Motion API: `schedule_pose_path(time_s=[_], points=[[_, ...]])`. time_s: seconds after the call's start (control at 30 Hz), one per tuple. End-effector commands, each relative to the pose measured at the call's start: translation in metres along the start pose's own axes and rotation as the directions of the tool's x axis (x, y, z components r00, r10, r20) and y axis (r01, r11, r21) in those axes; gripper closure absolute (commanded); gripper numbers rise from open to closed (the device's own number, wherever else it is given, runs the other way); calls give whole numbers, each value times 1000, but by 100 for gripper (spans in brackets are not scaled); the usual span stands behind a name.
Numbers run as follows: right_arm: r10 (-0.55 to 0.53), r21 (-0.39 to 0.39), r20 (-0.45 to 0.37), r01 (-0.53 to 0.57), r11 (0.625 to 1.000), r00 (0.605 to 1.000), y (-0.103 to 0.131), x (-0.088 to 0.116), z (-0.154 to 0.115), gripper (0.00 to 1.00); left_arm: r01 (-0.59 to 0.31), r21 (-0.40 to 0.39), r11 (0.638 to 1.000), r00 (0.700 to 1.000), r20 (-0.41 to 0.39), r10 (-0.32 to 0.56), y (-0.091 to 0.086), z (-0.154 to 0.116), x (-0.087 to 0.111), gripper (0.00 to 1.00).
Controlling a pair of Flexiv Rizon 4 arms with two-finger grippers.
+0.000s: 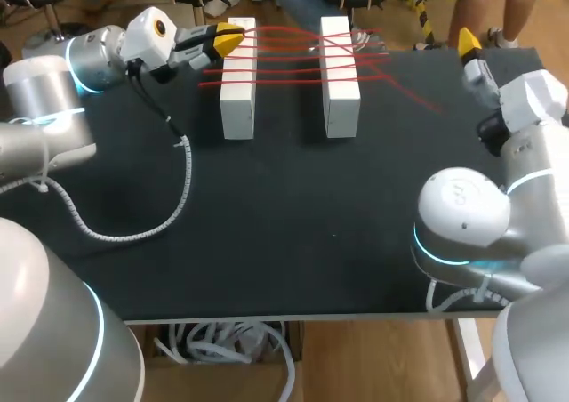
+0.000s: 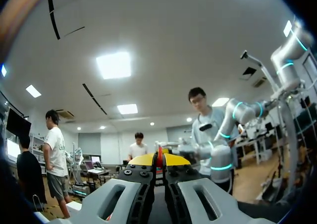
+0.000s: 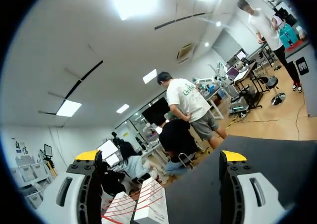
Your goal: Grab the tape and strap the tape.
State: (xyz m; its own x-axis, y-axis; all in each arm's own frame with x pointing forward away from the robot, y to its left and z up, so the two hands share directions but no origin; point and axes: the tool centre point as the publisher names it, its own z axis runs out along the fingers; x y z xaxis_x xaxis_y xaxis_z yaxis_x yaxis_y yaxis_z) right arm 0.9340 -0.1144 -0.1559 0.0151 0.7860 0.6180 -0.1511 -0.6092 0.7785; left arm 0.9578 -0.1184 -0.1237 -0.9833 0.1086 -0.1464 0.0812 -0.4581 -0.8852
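Several strands of red tape (image 1: 293, 51) run across two upright white blocks (image 1: 237, 82) (image 1: 340, 77) at the far middle of the black table; one loose strand trails off to the right (image 1: 418, 95). My left gripper (image 1: 229, 42) sits at the left block's far end, shut on a red strand. In the left wrist view that strand (image 2: 159, 155) shows pinched between the yellow tips of the left gripper (image 2: 159, 160). My right gripper (image 1: 468, 42) hovers at the far right edge, away from the tape. In its wrist view the right gripper (image 3: 160, 155) stands wide open and empty, with the blocks (image 3: 143, 206) off to one side.
A white coiled cable (image 1: 133, 233) from my left arm loops over the table (image 1: 293, 224) at the left. My right arm's base joint (image 1: 462, 215) bulks over the near right part of the table.
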Motion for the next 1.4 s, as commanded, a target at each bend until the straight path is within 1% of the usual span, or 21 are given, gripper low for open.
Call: schedule_pose_path(time_s=[0.03,0.27,0.3,0.33,0.4,0.43,0.5,0.6,0.73,0.87,0.9,0.93,1.0,1.03,1.07,1.13,1.17,1.2,1.4], points=[[1,-103,-39,-5,995,999,-4,-4,0,0,-1,2,1000,1000,-2,1,1,-1,-1,100],[1,-103,-39,-5,995,999,-4,-4,0,0,-1,2,1000,1000,-2,1,1,-1,-1,100],[15,-76,-2,-15,997,1000,-8,-4,-5,0,-1,2,1000,1000,-2,1,1,-1,-1,100],[47,-24,41,-46,999,998,-11,-3,-14,0,-1,2,1000,1000,-2,1,1,-1,-1,100],[75,42,121,-81,996,990,-16,-2,-29,0,-1,2,1000,1000,-2,1,1,-1,-1,100],[92,83,165,-107,991,982,-17,-1,-38,0,-1,2,1000,1000,-2,1,1,-1,-1,100],[113,141,227,-147,979,967,-19,0,-54,0,-1,2,1000,1000,-2,1,1,-1,-1,100],[140,180,288,-197,964,947,-18,2,-75,0,-1,2,1000,1000,-2,1,1,-1,-1,100],[188,191,367,-271,943,911,-14,7,-91,0,-1,2,1000,1000,-2,1,1,-1,-1,100],[262,181,390,-353,918,883,-15,14,-98,0,-1,2,1000,1000,-2,1,1,-1,-1,100],[292,197,393,-390,900,872,-17,16,-99,0,-1,2,1000,1000,-2,1,1,-1,-1,100],[300,196,390,-397,897,871,-21,17,-100,0,-1,2,1000,1000,-2,1,1,-1,-1,100],[332,205,382,-429,880,862,-26,19,-100,0,-1,2,1000,1000,-2,1,1,-1,-1,100],[330,181,367,-414,892,870,-30,20,-100,0,-1,2,1000,1000,-2,1,1,-1,-1,100],[343,180,362,-426,887,867,-32,21,-100,0,-1,2,1000,1000,-2,1,1,-1,-1,100],[353,143,334,-417,897,874,-38,23,-98,0,-1,2,1000,1000,-2,1,1,-1,-1,100],[357,141,341,-422,895,870,-41,23,-97,0,-1,2,1000,1000,-2,1,1,-1,-1,100],[361,122,330,-419,900,872,-43,24,-95,0,-1,2,1000,1000,-2,1,1,-1,-1,100],[400,91,331,-451,888,855,-55,29,-89,0,-1,2,1000,1000,-2,1,1,-1,-1,100]])
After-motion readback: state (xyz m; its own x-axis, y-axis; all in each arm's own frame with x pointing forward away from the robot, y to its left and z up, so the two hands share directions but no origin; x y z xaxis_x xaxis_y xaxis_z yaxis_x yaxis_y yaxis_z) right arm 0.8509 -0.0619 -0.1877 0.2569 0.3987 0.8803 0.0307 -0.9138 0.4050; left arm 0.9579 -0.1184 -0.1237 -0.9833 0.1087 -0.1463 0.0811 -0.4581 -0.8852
